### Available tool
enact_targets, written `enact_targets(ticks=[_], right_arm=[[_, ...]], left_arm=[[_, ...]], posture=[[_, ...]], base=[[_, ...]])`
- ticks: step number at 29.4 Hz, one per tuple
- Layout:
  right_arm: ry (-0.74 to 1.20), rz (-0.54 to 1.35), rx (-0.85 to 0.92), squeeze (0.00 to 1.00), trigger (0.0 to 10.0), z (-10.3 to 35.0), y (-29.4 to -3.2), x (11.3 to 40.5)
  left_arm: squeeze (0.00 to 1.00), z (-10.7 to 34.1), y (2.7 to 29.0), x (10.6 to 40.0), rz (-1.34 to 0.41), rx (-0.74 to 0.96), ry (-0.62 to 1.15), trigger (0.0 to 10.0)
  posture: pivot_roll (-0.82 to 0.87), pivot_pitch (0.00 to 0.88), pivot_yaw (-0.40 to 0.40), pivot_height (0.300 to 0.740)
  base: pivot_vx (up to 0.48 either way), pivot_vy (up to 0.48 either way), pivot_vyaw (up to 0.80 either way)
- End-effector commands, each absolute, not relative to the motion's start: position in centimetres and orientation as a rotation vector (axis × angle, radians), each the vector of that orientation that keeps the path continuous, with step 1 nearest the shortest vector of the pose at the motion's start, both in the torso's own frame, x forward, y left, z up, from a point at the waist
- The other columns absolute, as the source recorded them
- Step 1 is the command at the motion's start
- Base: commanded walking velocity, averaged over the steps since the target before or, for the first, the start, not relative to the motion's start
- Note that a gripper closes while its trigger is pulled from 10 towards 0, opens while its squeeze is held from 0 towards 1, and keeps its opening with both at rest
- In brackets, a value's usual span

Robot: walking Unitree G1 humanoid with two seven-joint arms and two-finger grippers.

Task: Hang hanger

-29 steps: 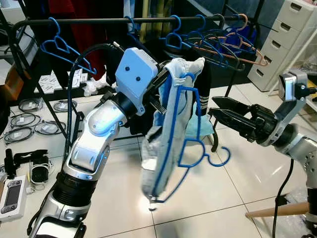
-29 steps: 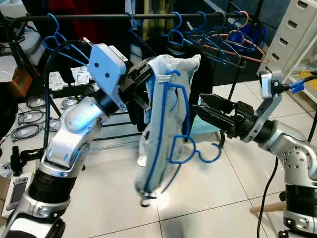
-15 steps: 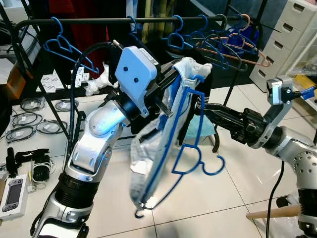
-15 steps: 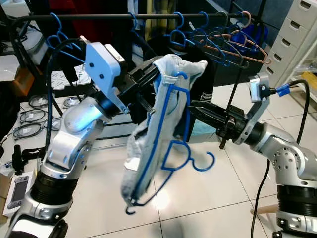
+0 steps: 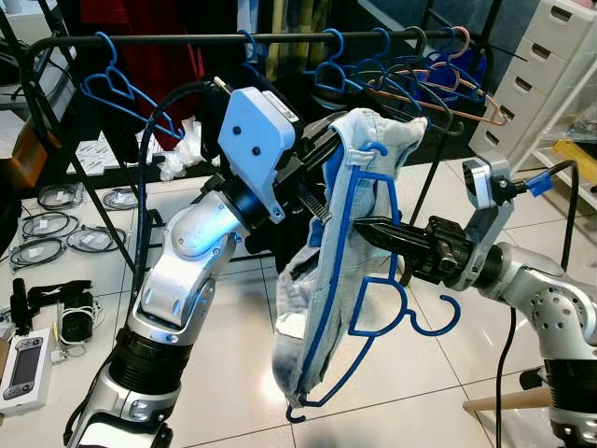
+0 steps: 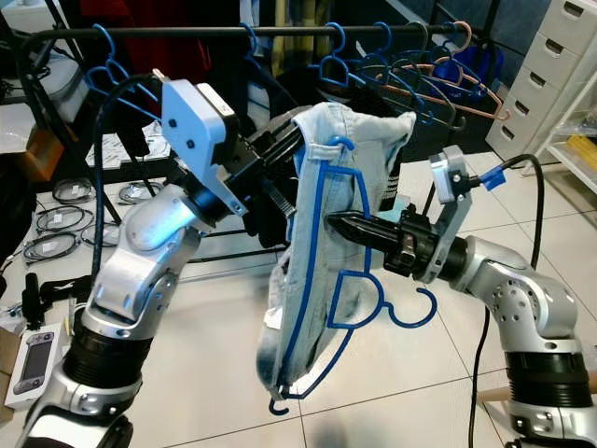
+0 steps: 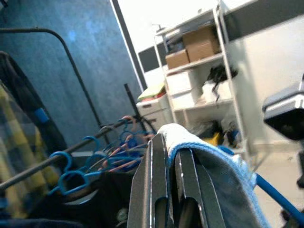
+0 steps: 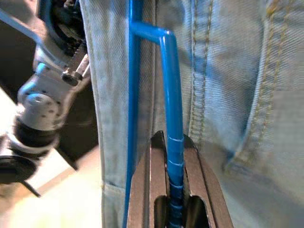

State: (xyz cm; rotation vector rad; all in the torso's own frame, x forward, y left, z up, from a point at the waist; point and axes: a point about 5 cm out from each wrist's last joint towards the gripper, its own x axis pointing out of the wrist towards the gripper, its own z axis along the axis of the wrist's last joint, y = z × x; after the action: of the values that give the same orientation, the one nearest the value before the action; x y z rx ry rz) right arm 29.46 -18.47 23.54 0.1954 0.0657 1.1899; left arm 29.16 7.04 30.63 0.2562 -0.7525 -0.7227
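A light denim garment (image 5: 322, 308) hangs on a blue plastic hanger (image 5: 378, 322) in front of me, held up in the air below the black rack rail (image 5: 187, 40). My left gripper (image 5: 322, 149) is shut on the garment's top edge, and in the left wrist view its fingers (image 7: 156, 156) pinch the denim fold (image 7: 209, 166). From the right, my right gripper (image 5: 368, 229) reaches in and is shut on a bar of the hanger. In the right wrist view that blue bar (image 8: 172, 118) runs between the fingers (image 8: 192, 161), against the denim. The hanger's hook (image 5: 438, 322) points down and to the right.
Several blue hangers and a pink one (image 5: 410, 79) hang on the rail, with one blue hanger (image 5: 117, 89) at its left end. A white drawer unit (image 5: 541, 65) stands at the back right. Cables (image 5: 56, 233) and a handheld device (image 5: 23, 364) lie on the tiled floor at the left.
My right gripper has moved left and closed on the hanger's bar. The garment and hanger have swung from tilted left to hanging more upright, and the hook has shifted right.
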Motion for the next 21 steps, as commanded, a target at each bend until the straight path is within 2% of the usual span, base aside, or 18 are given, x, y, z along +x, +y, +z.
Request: enact_targets(ticks=[1, 8, 15, 21], right_arm=[[0.156, 1.134, 0.080, 0.00, 0.0, 23.0, -18.4, 29.7], [0.339, 1.061, -0.079, 0.00, 0.0, 22.6, -18.9, 29.8], [0.542, 1.126, -0.300, 0.00, 0.0, 21.1, -19.8, 28.8], [0.604, 1.225, -0.411, 0.00, 0.0, 20.9, -19.6, 27.9]], left_arm=[[0.00, 30.2, 7.4, 29.2, -0.687, 0.332, -0.766, 10.0], [0.00, 28.9, 6.3, 28.7, -0.751, 0.445, -0.751, 10.0], [0.00, 28.3, 4.4, 27.8, -0.842, 0.452, -0.764, 10.0], [0.00, 27.4, 3.5, 27.5, -0.882, 0.487, -0.759, 10.0]], posture=[[-0.08, 0.144, 0.009, 0.740], [-0.09, 0.145, 0.006, 0.740], [-0.09, 0.143, -0.002, 0.740], [-0.09, 0.143, 0.000, 0.740]], base=[[0.000, 0.000, 0.00], [0.000, 0.000, 0.00], [0.000, 0.000, 0.00], [0.000, 0.000, 0.00]])
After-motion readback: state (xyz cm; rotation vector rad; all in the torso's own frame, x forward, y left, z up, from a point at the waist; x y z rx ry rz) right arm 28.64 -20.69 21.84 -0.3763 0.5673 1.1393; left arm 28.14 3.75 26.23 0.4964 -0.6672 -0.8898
